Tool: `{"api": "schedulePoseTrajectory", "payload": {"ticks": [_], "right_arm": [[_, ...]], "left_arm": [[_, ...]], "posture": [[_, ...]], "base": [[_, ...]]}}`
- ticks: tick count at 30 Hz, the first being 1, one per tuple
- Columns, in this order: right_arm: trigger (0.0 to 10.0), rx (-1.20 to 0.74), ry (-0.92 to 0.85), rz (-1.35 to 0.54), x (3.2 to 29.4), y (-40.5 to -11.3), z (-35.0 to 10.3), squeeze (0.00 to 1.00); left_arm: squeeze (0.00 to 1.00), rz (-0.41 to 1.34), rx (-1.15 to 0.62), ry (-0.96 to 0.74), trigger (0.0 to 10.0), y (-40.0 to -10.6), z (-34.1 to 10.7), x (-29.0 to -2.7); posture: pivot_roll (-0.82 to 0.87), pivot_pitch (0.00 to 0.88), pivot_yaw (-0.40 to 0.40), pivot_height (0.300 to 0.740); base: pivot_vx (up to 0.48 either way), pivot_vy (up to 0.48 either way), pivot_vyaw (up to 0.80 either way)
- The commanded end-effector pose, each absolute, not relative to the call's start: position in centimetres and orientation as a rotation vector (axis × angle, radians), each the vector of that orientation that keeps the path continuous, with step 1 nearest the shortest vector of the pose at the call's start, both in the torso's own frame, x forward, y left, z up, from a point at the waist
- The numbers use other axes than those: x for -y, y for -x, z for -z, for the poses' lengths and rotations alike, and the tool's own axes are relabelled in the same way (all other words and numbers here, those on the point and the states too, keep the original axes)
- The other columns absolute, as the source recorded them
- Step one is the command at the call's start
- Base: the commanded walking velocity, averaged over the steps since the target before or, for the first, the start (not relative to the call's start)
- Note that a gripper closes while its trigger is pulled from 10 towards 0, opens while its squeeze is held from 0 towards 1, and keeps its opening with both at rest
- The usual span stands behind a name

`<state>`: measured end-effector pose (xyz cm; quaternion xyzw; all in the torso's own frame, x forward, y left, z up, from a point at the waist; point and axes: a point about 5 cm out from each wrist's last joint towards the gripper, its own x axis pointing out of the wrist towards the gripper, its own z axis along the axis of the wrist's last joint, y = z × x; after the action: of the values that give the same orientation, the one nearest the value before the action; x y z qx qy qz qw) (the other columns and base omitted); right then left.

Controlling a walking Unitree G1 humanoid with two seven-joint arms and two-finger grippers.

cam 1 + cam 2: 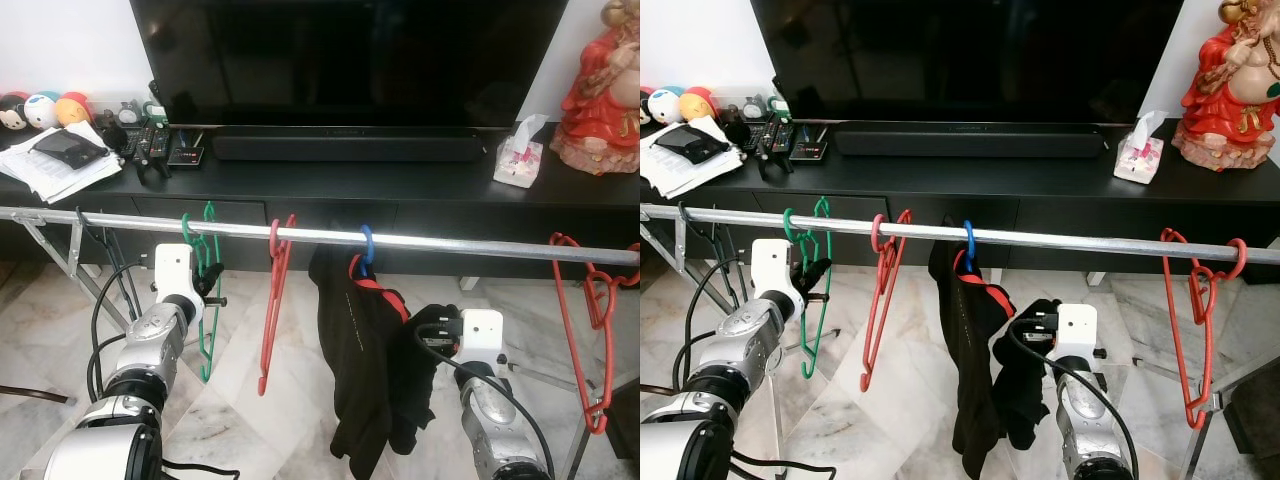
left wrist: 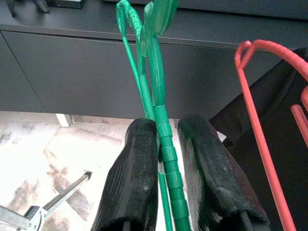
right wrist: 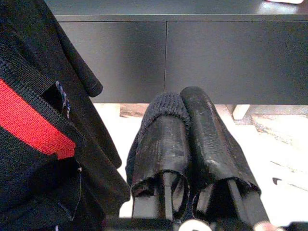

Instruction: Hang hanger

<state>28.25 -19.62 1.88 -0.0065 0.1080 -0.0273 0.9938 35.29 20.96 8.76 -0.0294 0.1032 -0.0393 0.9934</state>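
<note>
The left gripper (image 2: 166, 154) is open around the green hanger's shaft — long axis upright, hooks over the metal rail (image 1: 450, 244) straight above (seemingly already hung) — while the right gripper (image 3: 185, 113) pinches the black garment (image 1: 365, 350).

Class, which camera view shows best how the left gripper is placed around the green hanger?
The left wrist view: the green hanger runs up between the left gripper's two black fingers, which stand open around its stem. The eye views show the whole hanger on the metal rail, but the gripper there is small and partly hidden.
</note>
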Motion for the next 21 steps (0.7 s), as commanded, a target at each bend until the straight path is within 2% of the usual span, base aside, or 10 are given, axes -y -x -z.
{"api": "schedulePoseTrajectory", "payload": {"ticks": [1,2,3,4,21], "right_arm": [[10.0,-0.178,0.02,0.049,19.56,-28.8,-2.64,0.0],[10.0,-0.178,0.019,0.048,19.52,-28.8,-2.64,0.0],[10.0,-0.178,0.019,0.048,19.51,-28.8,-2.64,0.0],[10.0,-0.178,0.019,0.048,19.49,-28.8,-2.64,0.0],[10.0,-0.184,0.014,0.047,19.32,-28.71,-2.46,0.0]], "left_arm": [[0.0,0.071,-0.241,0.031,10.0,-34.96,-8.06,-21.08],[0.0,0.06,-0.237,0.028,0.9,-34.98,-8.14,-21.2],[0.0,0.057,-0.236,0.029,0.9,-34.99,-8.16,-21.24],[0.0,0.055,-0.234,0.029,0.0,-35.0,-8.2,-21.27],[0.0,0.034,-0.164,-0.007,0.0,-35.05,-9.03,-21.19]], "posture": [[-0.17,0.013,0.009,0.74],[-0.17,0.015,0.01,0.74],[-0.17,0.015,0.01,0.74],[-0.17,0.016,0.01,0.74],[-0.17,0.025,0.01,0.74]], "base": [[0.0,0.0,0.0],[0.0,0.0,0.0],[0.0,0.0,0.0],[0.0,0.0,0.0],[0.0,0.0,0.0]]}}
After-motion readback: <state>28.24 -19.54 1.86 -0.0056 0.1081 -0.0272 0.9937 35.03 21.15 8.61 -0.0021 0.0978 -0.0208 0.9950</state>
